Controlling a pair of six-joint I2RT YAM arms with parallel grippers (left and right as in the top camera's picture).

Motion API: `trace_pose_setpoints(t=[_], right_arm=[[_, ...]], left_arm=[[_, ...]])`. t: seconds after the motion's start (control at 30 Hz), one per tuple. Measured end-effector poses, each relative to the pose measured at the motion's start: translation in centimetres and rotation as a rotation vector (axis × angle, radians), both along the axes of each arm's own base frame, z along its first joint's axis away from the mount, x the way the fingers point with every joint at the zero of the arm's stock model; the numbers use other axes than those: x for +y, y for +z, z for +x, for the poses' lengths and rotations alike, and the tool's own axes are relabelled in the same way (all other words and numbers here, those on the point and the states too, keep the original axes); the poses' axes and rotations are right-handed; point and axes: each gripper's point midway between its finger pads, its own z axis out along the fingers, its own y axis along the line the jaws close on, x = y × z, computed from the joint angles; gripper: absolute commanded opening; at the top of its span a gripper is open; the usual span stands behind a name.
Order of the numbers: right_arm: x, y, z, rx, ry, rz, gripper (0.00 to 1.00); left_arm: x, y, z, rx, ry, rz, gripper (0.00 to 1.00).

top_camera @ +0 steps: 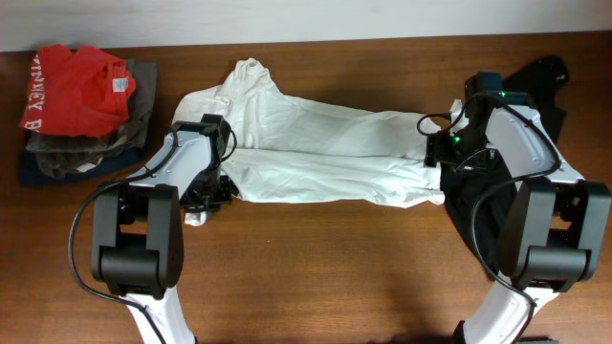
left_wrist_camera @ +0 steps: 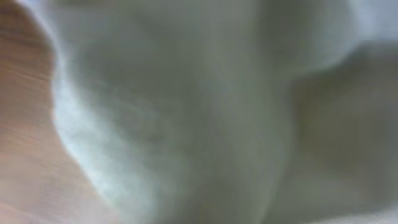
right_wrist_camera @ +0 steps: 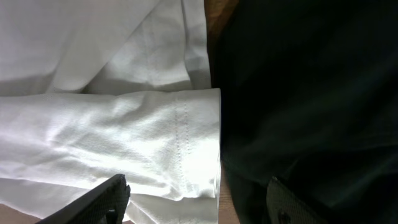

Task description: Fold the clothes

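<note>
The white T-shirt [top_camera: 316, 153] lies folded lengthwise across the middle of the wooden table, with no letters showing. My left gripper [top_camera: 208, 191] is at its left end; a bit of white cloth hangs below it. In the left wrist view, blurred white cloth [left_wrist_camera: 186, 112] fills the frame and hides the fingers. My right gripper [top_camera: 438, 153] is at the shirt's right end. In the right wrist view it [right_wrist_camera: 198, 186] is open, its fingers wide apart over the shirt's stitched hem [right_wrist_camera: 112, 124] and the black garment [right_wrist_camera: 298, 93]. The black garment [top_camera: 540, 81] lies under the right arm.
A red garment with white letters [top_camera: 76, 86] sits on a pile of grey and navy folded garments [top_camera: 67, 158] at the back left. Bare wooden table [top_camera: 335, 258] runs along the front between the arm bases.
</note>
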Motion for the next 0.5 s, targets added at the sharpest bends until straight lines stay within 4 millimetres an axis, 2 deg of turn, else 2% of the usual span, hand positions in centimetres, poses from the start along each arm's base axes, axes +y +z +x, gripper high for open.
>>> trace_pose_setpoints(t=[0.2, 0.3, 0.4, 0.5], right_arm=[[0.0, 0.0, 0.1, -0.004, 0.000, -0.001, 0.76], [0.0, 0.0, 0.2, -0.008, 0.000, -0.001, 0.76], [0.0, 0.0, 0.3, -0.012, 0.000, -0.001, 0.76], [0.0, 0.0, 0.4, -0.016, 0.000, -0.002, 0.76]], left_arm=[[2.7, 0.8, 0.6, -0.030, -0.014, 0.154, 0.01], [4.6, 1.5, 1.0, -0.053, 0.008, 0.240, 0.01], [6.8, 2.7, 2.1, -0.100, 0.034, 0.332, 0.01], [8.5, 4.1, 4.0, -0.185, 0.052, 0.423, 0.01]])
